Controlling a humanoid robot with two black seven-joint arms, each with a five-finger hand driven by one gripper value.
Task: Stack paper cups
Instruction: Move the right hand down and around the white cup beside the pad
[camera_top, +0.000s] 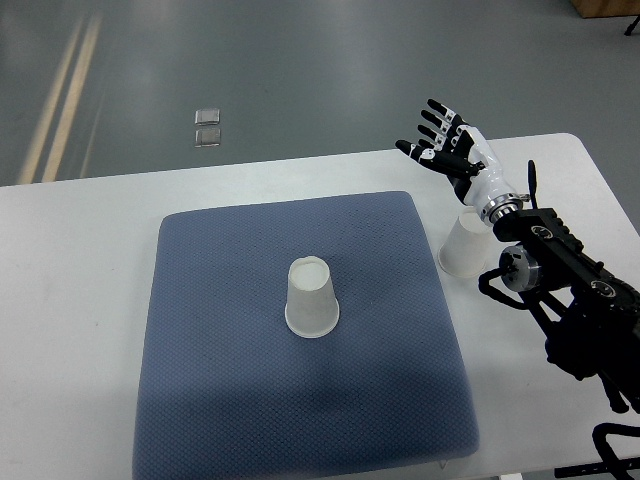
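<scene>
One white paper cup stands upside down near the middle of the blue-grey mat. A second white paper cup stands upside down on the white table just off the mat's right edge, partly hidden by my right forearm. My right hand hovers above and beyond that cup, near the table's far edge, with its fingers spread and nothing in them. The left arm does not show.
The white table runs left and right of the mat. My right arm's black links fill the lower right. Grey floor lies beyond the far edge, with a small clear object on it.
</scene>
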